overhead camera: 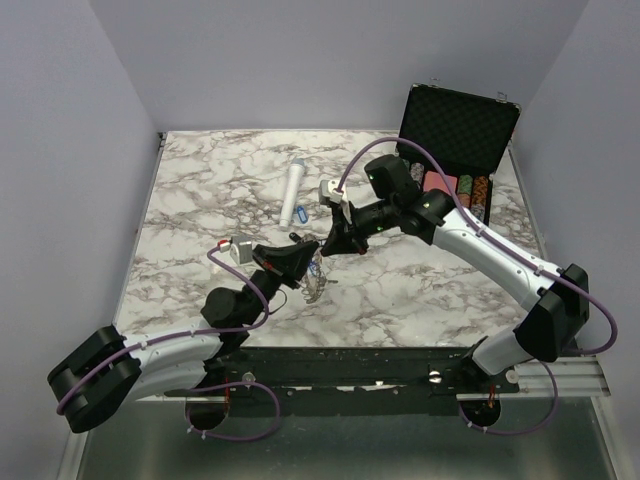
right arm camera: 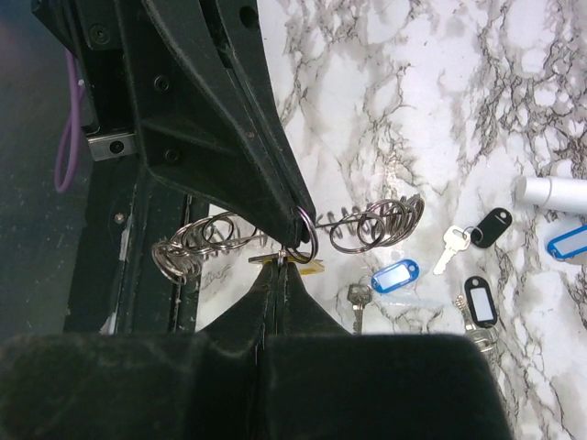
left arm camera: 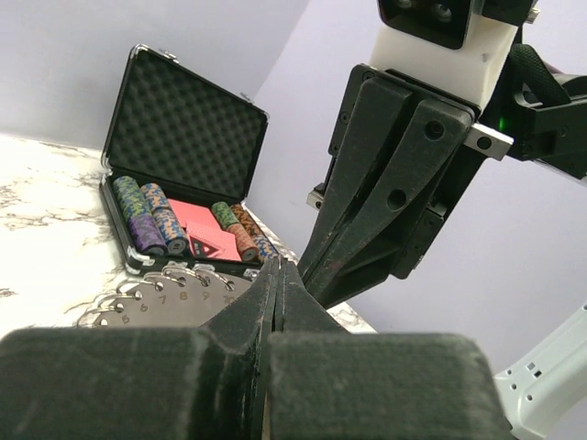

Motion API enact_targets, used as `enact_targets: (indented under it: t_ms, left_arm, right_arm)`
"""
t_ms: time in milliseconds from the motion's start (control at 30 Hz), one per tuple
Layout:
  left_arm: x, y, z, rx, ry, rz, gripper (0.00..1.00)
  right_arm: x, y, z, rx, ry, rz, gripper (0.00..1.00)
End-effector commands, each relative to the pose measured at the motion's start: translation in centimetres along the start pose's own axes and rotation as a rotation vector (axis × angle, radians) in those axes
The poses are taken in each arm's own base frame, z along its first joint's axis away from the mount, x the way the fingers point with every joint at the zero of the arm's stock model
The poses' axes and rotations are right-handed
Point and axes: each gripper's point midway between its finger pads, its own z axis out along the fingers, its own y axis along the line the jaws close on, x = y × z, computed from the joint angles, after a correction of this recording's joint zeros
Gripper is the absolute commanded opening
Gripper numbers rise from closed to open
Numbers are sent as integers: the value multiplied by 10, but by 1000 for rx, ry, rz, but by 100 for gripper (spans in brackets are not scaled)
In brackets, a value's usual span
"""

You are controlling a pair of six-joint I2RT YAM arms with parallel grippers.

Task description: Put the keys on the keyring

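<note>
Keyring [right arm camera: 367,225]: held between the two grippers well out from the arm bases, apparently lifted clear of the marble table [overhead camera: 200,200]. Left gripper [left arm camera: 280,280]: fingers pressed together, the tips pinching one small loop of the ring's fringe. The other loops hang in a sagging row to either side. Judgement: the left arm acts as the clamp, presenting that one loop steadily so the other arm can work a key onto it. Right gripper [right arm camera: 278,275]: fingers pressed flat together, tip to tip with the left one. It appears to pinch the yellow-tagged key [right arm camera: 310,267] directly under the held loop. The blade is mostly hidden by the fingers, so I cannot tell whether it has entered the loop. Beyond, loose on the table and untouched: a blue-tagged key [right arm camera: 396,275], a black-tagged key [right arm camera: 495,225], a second black-tagged key [right arm camera: 479,299] and a second blue tag [right arm camera: 567,243] at the frame edge. These are judged to be waiting their turn. Farther out: a white cylinder [overhead camera: 292,195] lying flat, apart from the work. Far right corner: an open case [overhead camera: 460,118] holding poker chips [overhead camera: 462,190], not involved.
</note>
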Motion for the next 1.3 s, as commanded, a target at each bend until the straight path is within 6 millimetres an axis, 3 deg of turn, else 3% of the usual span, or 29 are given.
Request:
enact_targets:
  t_ms: [0, 67, 200, 367, 467, 633, 767, 1267]
  left_arm:
    - [-40, -23, 10, 66, -158, -57, 0]
    - [-37, -24, 9, 73, -146, -50, 0]
    - [-26, -27, 5, 113, -102, 0, 0]
    - [-14, -35, -8, 199, -38, 65, 0]
    - [-6, -53, -18, 331, 19, 106, 0]
    - [-3, -77, -28, 494, 65, 183, 0]
    - [-6, -84, -26, 531, 71, 208, 0]
    - [-15, -90, -12, 532, 37, 154, 0]
  right_arm:
    - [-10, -2, 3, 18, -4, -23, 1]
    - [-12, 2, 1, 12, -8, -26, 4]
    - [-19, 8, -9, 2, -23, -18, 34]
    - [-26, 15, -38, -41, -76, -1, 45]
    - [-27, 28, -48, -104, -118, 2, 51]
    - [-30, 57, -54, -222, -180, 15, 54]
    - [-28, 66, -52, -261, -215, 63, 53]
    - [-36, 62, -46, -247, -260, 112, 38]
